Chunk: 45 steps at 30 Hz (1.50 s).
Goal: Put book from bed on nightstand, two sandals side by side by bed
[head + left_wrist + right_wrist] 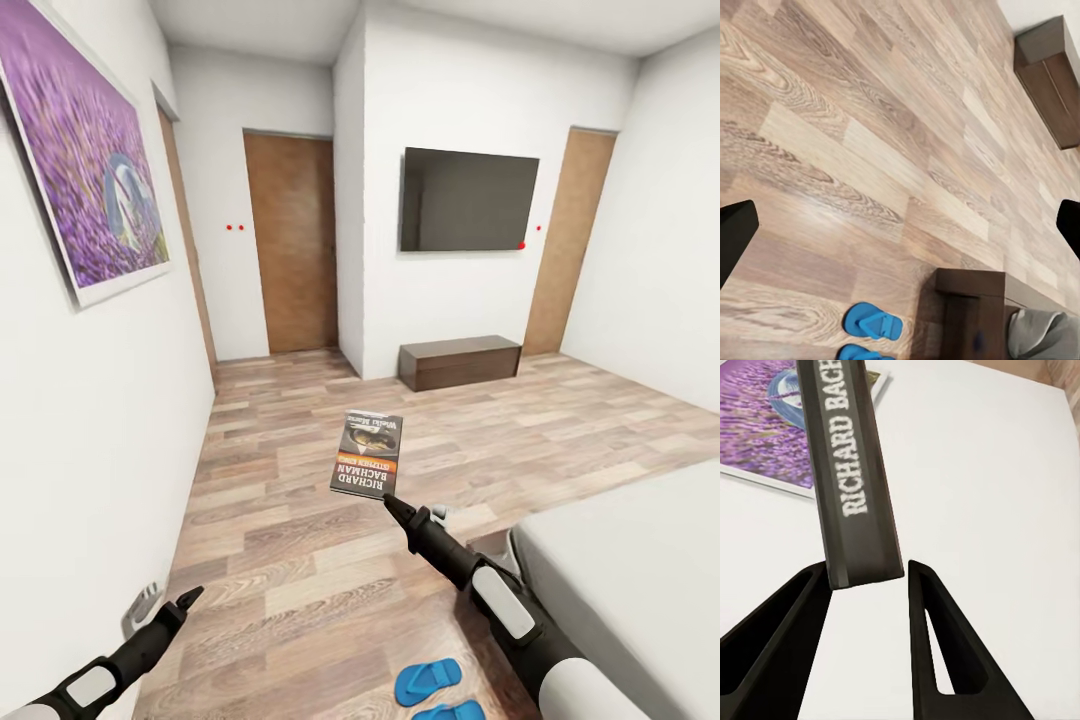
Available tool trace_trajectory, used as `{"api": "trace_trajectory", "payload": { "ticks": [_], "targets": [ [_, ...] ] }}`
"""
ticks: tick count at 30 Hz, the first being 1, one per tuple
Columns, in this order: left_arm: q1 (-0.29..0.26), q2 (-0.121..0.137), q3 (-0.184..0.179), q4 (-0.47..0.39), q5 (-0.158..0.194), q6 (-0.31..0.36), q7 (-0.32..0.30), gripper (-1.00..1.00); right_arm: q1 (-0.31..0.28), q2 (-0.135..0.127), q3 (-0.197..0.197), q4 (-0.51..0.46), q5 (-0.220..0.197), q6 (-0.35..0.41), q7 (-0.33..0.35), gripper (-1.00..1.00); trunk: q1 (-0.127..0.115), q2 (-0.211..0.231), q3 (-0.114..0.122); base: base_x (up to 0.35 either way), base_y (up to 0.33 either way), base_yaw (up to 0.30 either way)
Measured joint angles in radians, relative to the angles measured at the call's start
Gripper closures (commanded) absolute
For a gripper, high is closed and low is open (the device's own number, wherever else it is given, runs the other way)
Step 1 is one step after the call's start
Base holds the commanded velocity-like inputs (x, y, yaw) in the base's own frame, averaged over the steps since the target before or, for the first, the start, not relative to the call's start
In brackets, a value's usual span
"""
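Right gripper pinching book by its near edge, held in air over floor, left of bed. Left gripper low by left wall, jaws spread, nothing in them. Sandals together on floor beside bed, near end.
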Motion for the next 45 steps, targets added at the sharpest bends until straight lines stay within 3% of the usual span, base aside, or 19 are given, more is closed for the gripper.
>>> {"api": "trace_trajectory", "payload": {
  "ticks": [9, 24, 32, 45],
  "targets": [
    [0.003, -0.032, 0.000, 0.000, -0.001, -0.010, 0.013, -1.00, 0.000, 0.000, 0.000, 0.000, 0.000, 0.000, 0.000, 1.00, 0.000, 0.000, 0.000, 0.000, 0.000, 0.179],
    [0.021, -0.129, -0.004, -0.001, -0.003, -0.078, 0.100, -1.00, 0.000, -0.001, -0.002, 0.000, -0.003, 0.001, 0.000, 1.00, 0.000, 0.000, 0.000, 0.000, 0.000, 0.169],
    [0.029, -0.143, -0.006, -0.001, -0.063, -0.088, 0.108, -1.00, 0.000, -0.002, -0.003, 0.000, -0.004, 0.002, 0.000, 1.00, 0.000, 0.000, 0.000, 0.000, 0.000, 0.131],
    [0.032, -0.144, -0.004, -0.001, -0.082, -0.090, 0.108, -1.00, 0.000, -0.003, -0.003, 0.000, -0.004, 0.002, 0.000, 1.00, 0.000, 0.000, 0.000, 0.000, 0.000, 0.040]
  ]
}}
